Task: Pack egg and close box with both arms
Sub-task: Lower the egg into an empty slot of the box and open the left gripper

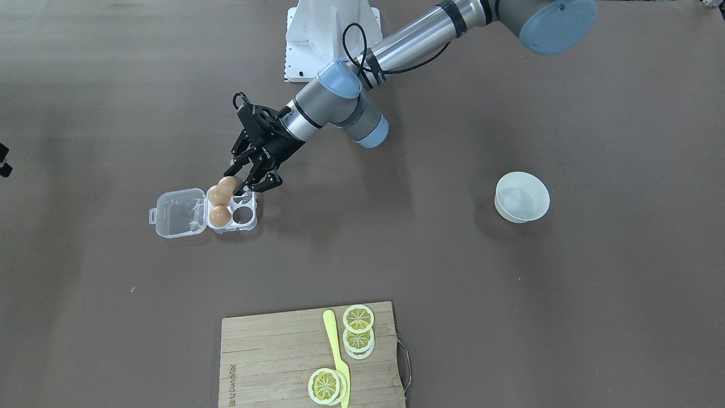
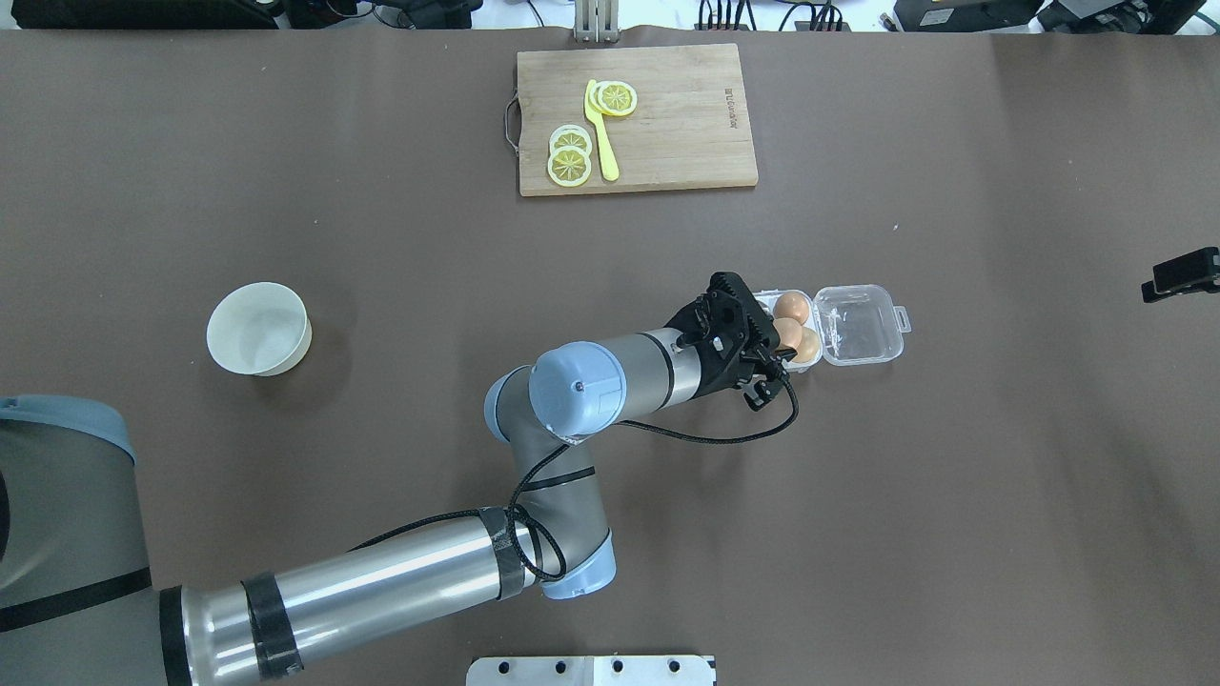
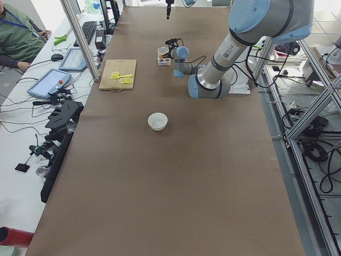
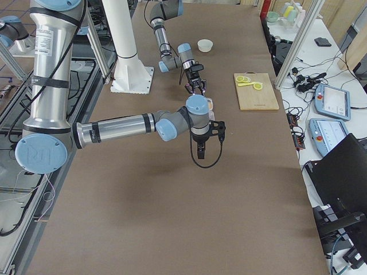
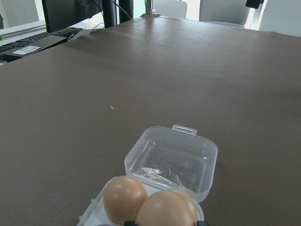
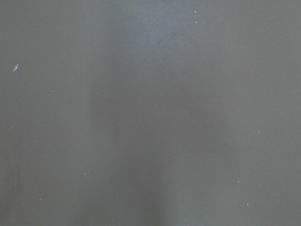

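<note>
My left gripper (image 1: 237,185) (image 2: 777,341) is shut on the tan egg (image 1: 230,184) (image 2: 787,332) (image 5: 165,210) and holds it just above the box (image 1: 244,215) (image 2: 863,324), close to the cups. The clear box lies with its lid (image 5: 171,162) folded flat on the table. Two other eggs (image 1: 220,216) (image 5: 124,197) sit in the cups beside the hinge, and two cups stand bare. The right gripper (image 2: 1180,272) (image 4: 199,152) hangs over the table far from the box, cut off at the frame edge. I cannot tell whether it is open or shut.
A white bowl (image 1: 521,196) (image 2: 258,328) stands apart on the robot's left side. A wooden cutting board (image 1: 272,362) (image 2: 686,119) with lemon slices and a yellow knife lies at the far edge. A seated person (image 3: 18,37) is beside the table.
</note>
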